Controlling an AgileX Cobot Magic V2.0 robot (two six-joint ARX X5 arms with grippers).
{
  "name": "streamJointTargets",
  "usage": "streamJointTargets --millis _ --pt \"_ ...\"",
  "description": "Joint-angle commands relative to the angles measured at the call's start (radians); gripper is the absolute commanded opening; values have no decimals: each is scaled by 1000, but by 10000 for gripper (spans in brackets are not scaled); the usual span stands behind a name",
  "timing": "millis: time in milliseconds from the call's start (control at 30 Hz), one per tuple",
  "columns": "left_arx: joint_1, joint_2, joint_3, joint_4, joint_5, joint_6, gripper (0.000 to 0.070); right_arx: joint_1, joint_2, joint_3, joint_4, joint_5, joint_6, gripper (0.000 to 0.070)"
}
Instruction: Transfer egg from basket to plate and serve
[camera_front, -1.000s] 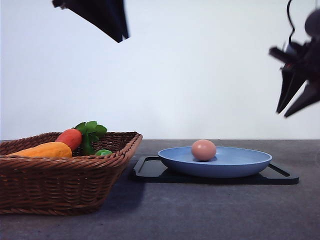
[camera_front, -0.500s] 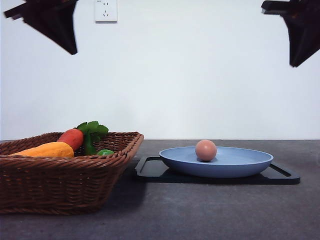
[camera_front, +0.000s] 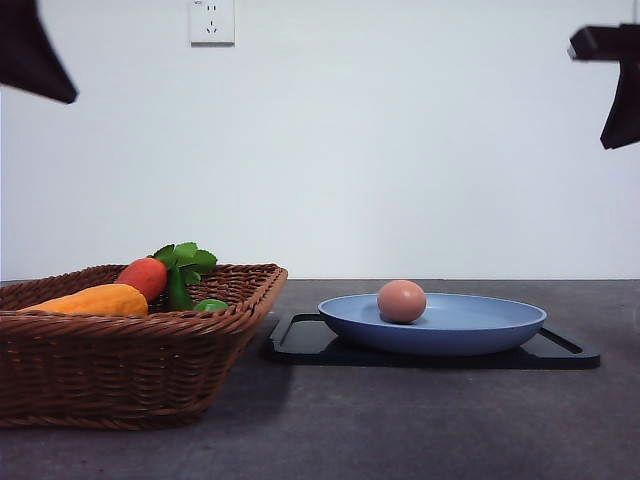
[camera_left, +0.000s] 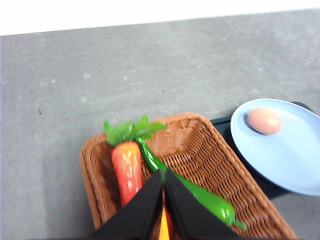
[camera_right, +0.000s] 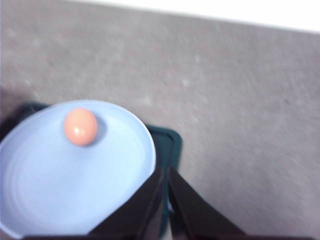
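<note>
Nearest, the basket (camera_front: 130, 340) keeps its toy vegetables on the tabletop (camera_front: 420, 420). Beyond, the egg (camera_front: 401, 301) lies on the plate (camera_front: 480, 330) (left of centre), smooth, light, likely to roll; I would pinch it gently across its middle. Both end effectors, left (camera_left: 164, 175) and right (camera_right: 165, 172), have fingers pressed together, empty, high above.

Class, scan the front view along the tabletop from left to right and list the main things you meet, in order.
basket → carrot toy → green leaves → egg → right rim of the plate → right end of the black tray
</note>
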Motion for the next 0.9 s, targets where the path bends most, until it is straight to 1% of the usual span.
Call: streamJointTargets --millis 0,100,167,300,667,767,867 --pt "-5 -43 -29 23 -3 -17 0 6 -2 -32 95 5 10 0" --pt "-5 -101 -45 -50 -3 -17 0 5 -3 -55 131 5 40 0" --pt "-5 -115 -45 -68 -3 -16 0 4 -3 -55 139 5 40 0" --pt "-5 -117 -45 -61 -3 -16 0 4 -3 -55 172 4 40 0" --pt "-9 -135 -47 -71 -4 -15 0 4 -3 -55 189 5 40 0" --pt "-9 -245 -47 -97 -20 6 0 4 -3 -55 189 4 40 0" --pt "-9 -393 -47 -98 -21 15 0 4 -3 -55 189 5 40 0"
